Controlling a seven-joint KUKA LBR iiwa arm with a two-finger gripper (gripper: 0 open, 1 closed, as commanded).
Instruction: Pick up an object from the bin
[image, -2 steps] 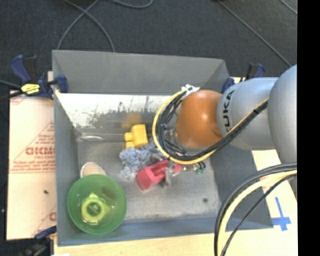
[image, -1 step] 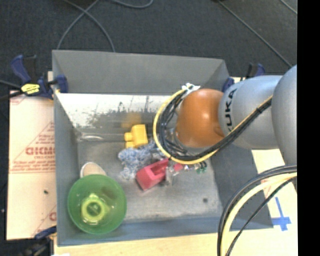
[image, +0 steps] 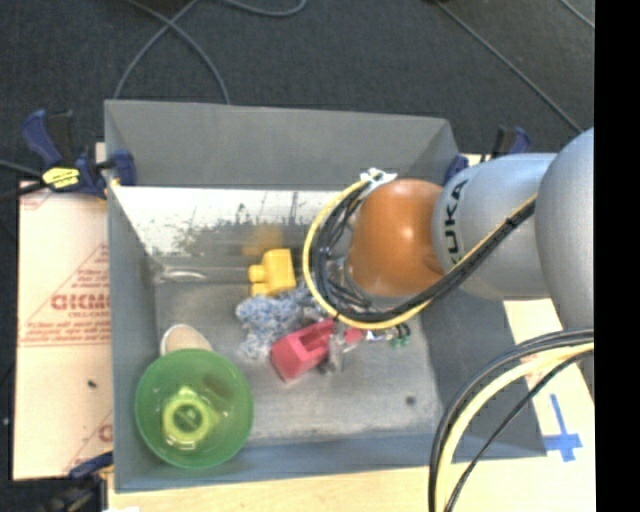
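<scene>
— Several things lie in the bin (image: 270, 150); which is nearest the gripper (image: 343, 348)?
— A pink block (image: 298, 352) near the bin's centre, just beside the gripper at its nine o'clock. Claw apart or together: cannot tell, the orange cover (image: 395, 240) hides it.
— Others?
— From the block: a blue-white crumpled piece (image: 266, 316) at ten o'clock, a yellow block (image: 272, 270) at eleven, a green bowl (image: 193, 408) at eight.

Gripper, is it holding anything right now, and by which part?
It cannot be told. The gripper is at the right end of the pink block, but the orange wrist cover hides the contact.
</scene>
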